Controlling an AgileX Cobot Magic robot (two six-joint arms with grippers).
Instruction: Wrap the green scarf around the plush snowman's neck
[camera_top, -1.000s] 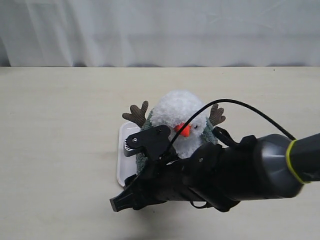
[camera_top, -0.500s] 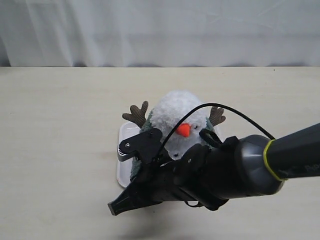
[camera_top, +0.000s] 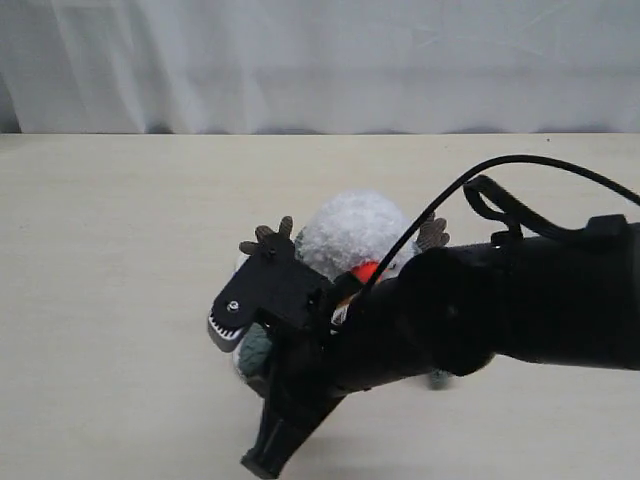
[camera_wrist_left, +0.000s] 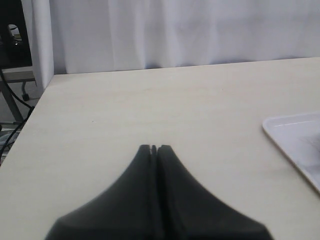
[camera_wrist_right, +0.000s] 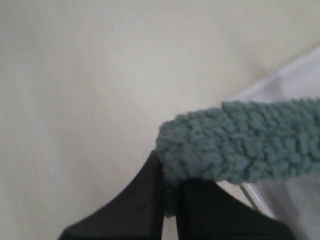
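**Scarf job, exterior view:** The plush snowman (camera_top: 352, 228) sits mid-bench (camera_top: 110, 250) while the robot's right arm (camera_top: 500, 310) reaches across in front of it. Its white head, orange nose (camera_top: 366, 270) and brown twig arms (camera_top: 266, 240) show above the arm. The body and the snowman's neck are hidden behind the arm, so can't tell if the green scarf (camera_top: 254, 350) lies round the neck. One patch of the scarf shows just below the arm's wrist camera (camera_top: 255, 298), toward the left side of the snowman in this view. A black cable (camera_top: 520, 165) loops over the arm, w/ a white curtain (camera_top: 320, 60) in the bkgd.

**Right wrist view:** The right fingers (camera_wrist_right: 161, 185) are clenched on the rounded end of the green scarf. Fleece is pinched in the slit between them, and the rest of the strip runs off sideways across the edge of a white tray (camera_wrist_right: 300, 70). Pale bench lies beyond.

**Left wrist view:** The left fingers (camera_wrist_left: 154, 152) are pressed tip to tip w/ nothing gripped, above the bench. A corner of the white tray lies off to one side, well apart from the tips. The curtain hangs at the far edge.
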